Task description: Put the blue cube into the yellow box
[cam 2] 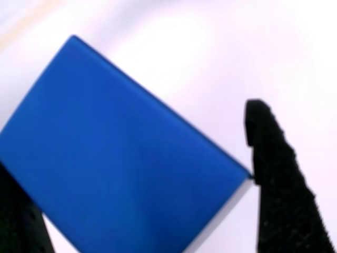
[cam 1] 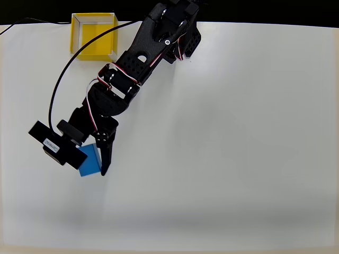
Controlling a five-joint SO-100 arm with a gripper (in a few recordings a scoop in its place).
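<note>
White bench (cam 1: 238, 132); tool (cam 1: 94, 161) holding cube (cam 1: 89, 160) above it, fingers clamped. Grasp and lift done; next: carry to box (cam 1: 94, 36) well behind tool.

Plain white table (cam 1: 238, 159) under soft, even light, black strip beyond its far edge.

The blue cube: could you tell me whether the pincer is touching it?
Touching. In the wrist view, the blue cube sits between the pincer fingers, its corner meeting the right finger.
</note>
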